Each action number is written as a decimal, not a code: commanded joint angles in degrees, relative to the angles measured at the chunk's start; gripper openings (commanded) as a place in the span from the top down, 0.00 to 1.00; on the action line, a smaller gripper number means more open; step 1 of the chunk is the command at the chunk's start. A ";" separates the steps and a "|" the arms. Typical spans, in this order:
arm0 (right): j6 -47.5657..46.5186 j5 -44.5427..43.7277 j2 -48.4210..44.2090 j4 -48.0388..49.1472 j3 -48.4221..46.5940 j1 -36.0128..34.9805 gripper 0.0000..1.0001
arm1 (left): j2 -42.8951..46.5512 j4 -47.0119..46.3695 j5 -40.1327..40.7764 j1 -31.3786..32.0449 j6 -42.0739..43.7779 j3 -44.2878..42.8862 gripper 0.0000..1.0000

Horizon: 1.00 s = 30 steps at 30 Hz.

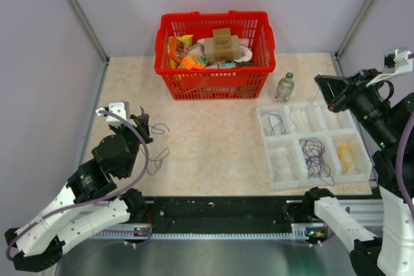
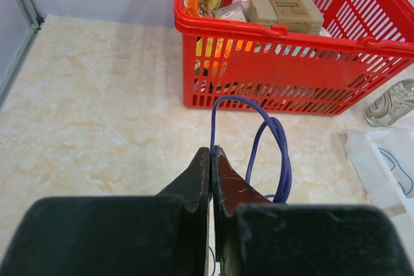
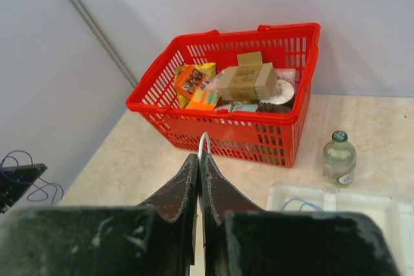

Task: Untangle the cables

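Two grips: your L gripper (image 2: 212,154) clamped on purple cable (image 2: 283,159); R gripper (image 3: 198,158) pinching white cable (image 3: 204,138).
Lie: purple loop runs fwd of L tips, toward basket (image 2: 291,79).

My left arm (image 1: 71,214) and right arm (image 1: 394,250) wear white shells over black joints, a lilac cord (image 1: 145,153) looping beside each, with scuffed black tapered jaws.
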<state>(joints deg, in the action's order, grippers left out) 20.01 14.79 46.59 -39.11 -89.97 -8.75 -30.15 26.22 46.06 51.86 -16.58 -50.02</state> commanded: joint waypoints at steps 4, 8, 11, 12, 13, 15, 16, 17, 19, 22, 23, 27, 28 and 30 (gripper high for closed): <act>-1.56 0.59 -5.45 -9.49 3.73 0.23 1.00 | -0.87 -2.66 -1.15 -0.09 0.23 0.10 1.00; 1.87 1.39 -8.26 -9.40 15.50 0.23 1.00 | -2.19 -4.16 -2.47 -0.09 0.23 -0.25 1.00; 4.59 2.08 -9.58 -7.48 23.50 0.32 1.00 | -2.72 -3.98 -2.91 -0.09 0.23 -0.78 1.00; 5.30 2.61 -9.59 -6.60 25.62 0.23 1.00 | -2.72 -3.89 -2.91 -0.09 0.06 -0.69 1.00; 6.35 3.05 -9.41 -5.72 27.73 0.23 1.00 | -2.63 -3.89 -3.00 -0.09 -0.12 -0.69 1.00; 7.67 4.19 -9.15 -2.91 32.38 0.23 1.00 | -2.63 -3.54 -3.08 -0.09 -0.64 -0.61 1.00; 8.55 4.46 -9.15 -1.16 35.10 0.23 1.00 | -2.46 -3.28 -3.26 -0.09 -0.91 -0.61 1.00; 8.82 4.81 -8.80 0.51 37.48 0.23 1.00 | -2.54 -3.10 -3.35 -0.09 -1.26 -0.52 1.00; 8.99 4.90 -8.18 4.73 43.89 0.23 1.00 | -2.46 -2.58 -3.61 -0.09 -1.96 -0.43 1.00; 8.73 3.76 -6.25 7.55 48.74 0.32 1.00 | -2.46 -2.23 -4.49 -0.09 -3.37 -0.34 1.00; 9.08 3.24 -5.64 7.73 50.06 0.23 1.00 | -2.54 -2.14 -4.93 -0.09 -3.89 -0.34 1.00; 9.96 -3.61 -5.11 7.82 54.54 0.23 1.00 | -2.89 -1.70 -6.95 -0.09 -6.00 -0.25 1.00; 10.05 -4.76 -4.58 8.08 55.86 0.23 1.00 | -3.16 -1.78 -7.39 -0.09 -6.53 -0.34 1.00; 9.87 -6.78 -3.09 9.05 57.89 0.23 1.00 | -4.12 -1.78 -8.18 -0.09 -7.59 -1.04 1.00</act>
<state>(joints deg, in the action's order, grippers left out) 29.08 13.96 42.00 -34.74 -34.50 -8.75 -32.82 25.39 40.49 51.86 -21.06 -50.02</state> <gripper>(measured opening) 0.007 0.012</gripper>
